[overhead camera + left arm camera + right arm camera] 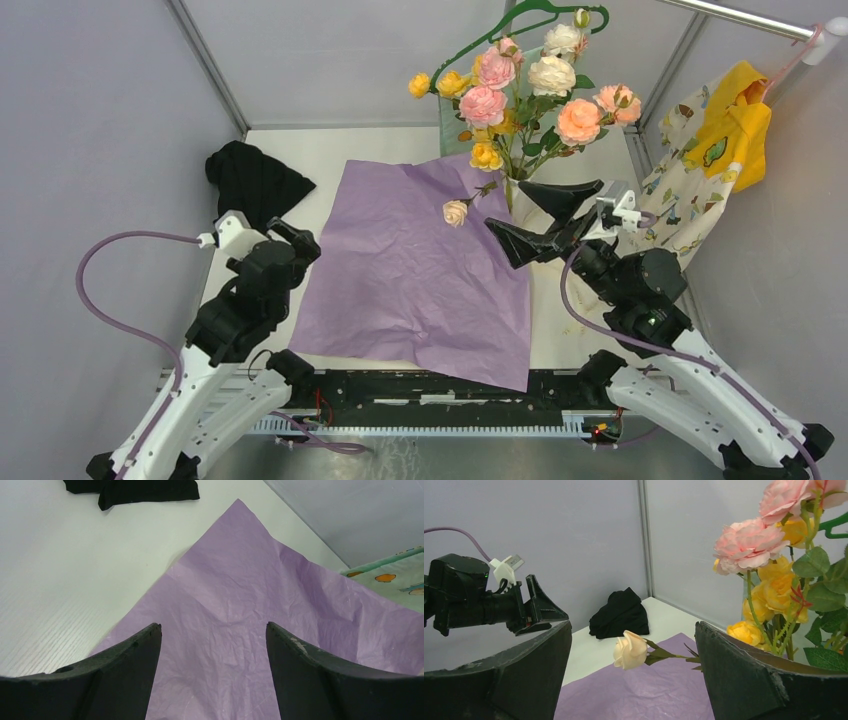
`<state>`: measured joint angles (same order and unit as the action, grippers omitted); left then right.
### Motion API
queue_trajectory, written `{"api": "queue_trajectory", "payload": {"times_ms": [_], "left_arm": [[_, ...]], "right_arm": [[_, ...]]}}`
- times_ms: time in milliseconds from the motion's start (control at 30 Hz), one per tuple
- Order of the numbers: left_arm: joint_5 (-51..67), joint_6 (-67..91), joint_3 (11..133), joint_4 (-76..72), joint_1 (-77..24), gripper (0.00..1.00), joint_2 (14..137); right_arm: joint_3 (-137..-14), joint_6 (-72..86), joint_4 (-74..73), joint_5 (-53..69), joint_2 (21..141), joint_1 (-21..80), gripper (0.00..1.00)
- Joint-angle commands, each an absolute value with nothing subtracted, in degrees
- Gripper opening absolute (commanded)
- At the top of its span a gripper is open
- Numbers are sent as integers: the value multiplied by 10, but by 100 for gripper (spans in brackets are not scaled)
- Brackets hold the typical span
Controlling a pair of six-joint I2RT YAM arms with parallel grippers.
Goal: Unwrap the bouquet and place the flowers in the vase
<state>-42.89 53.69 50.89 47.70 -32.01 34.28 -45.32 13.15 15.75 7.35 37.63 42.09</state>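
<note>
Although the right gripper point(507, 206) stands at the foot of the arrangement, its jaws are spread wide and hold nothing; the vase sits just beyond them. The left gripper point(214, 626) is likewise parted and empty, poised above the left part of the purple wrapping paper point(410, 280) without touching it.

The paper lies opened out flat and crinkled over the middle of the white table point(300, 150), its near corner reaching the front edge. Bare table shows left of the paper and along the far side. A black cloth point(255, 180) lies at the far left corner, well apart from the paper. A printed garment point(700, 170) hangs just beside the right arm.

The flowers point(520, 90) stand in the vase point(510, 192) at the far right, which is mostly hidden behind stems and fingers. One cream rose point(456, 212) droops low, out over the paper.
</note>
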Motion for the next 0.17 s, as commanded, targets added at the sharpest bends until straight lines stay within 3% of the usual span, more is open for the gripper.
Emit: {"api": "queue_trajectory", "payload": {"times_ms": [0, 133], "left_arm": [[-440, 521, 521, 475, -321, 82, 333], [-444, 522, 521, 479, -321, 82, 330]], "right_arm": [[-447, 114, 156, 16, 361, 423, 98], [-442, 110, 156, 4, 343, 423, 98]]}}
